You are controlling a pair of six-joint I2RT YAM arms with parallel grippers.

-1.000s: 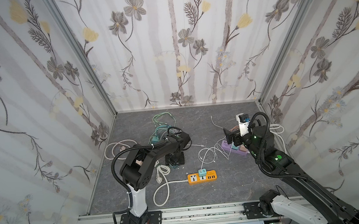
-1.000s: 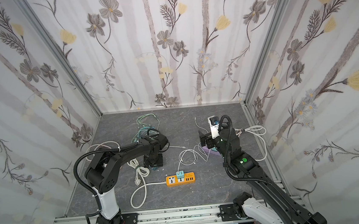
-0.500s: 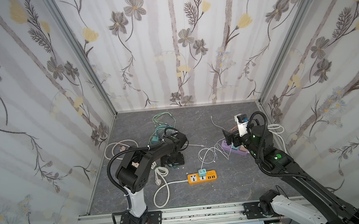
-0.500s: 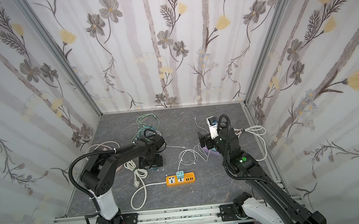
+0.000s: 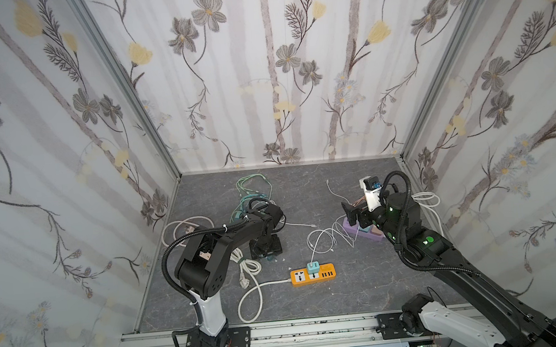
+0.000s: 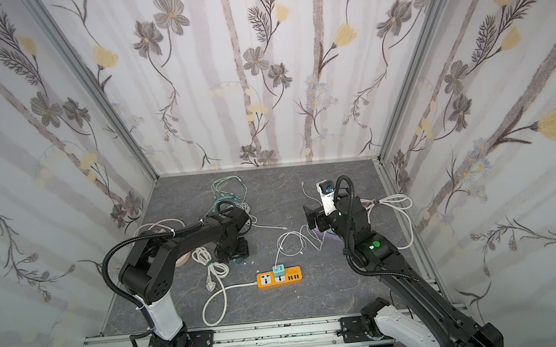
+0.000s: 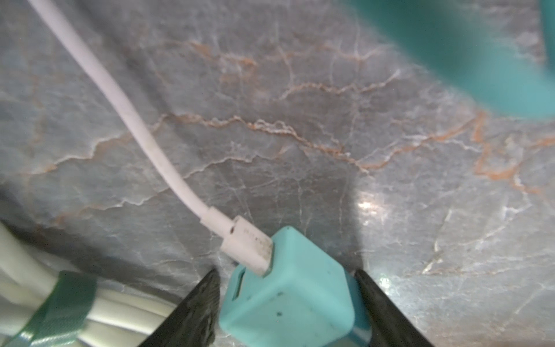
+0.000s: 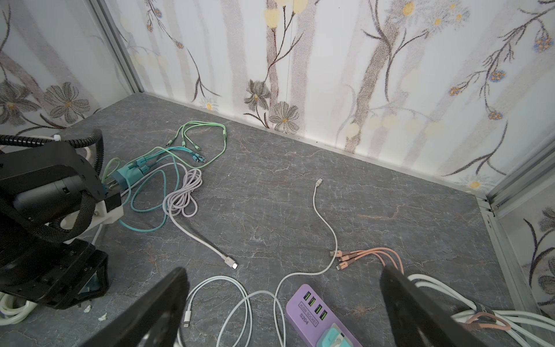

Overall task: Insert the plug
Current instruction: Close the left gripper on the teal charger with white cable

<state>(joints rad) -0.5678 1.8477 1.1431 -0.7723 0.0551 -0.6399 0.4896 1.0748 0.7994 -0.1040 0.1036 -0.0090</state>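
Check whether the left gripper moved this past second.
Yes. In a top view the left gripper shifted slightly left, away from the orange plastic power strip.

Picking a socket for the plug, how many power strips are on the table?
2: an orange power strip front centre, and a purple power strip near the right gripper. Others may be hidden.

Left arm [image 5: 237, 231] now slightly leftward.

Top views look down; left wrist camera hugs plug [image 7: 285, 294].
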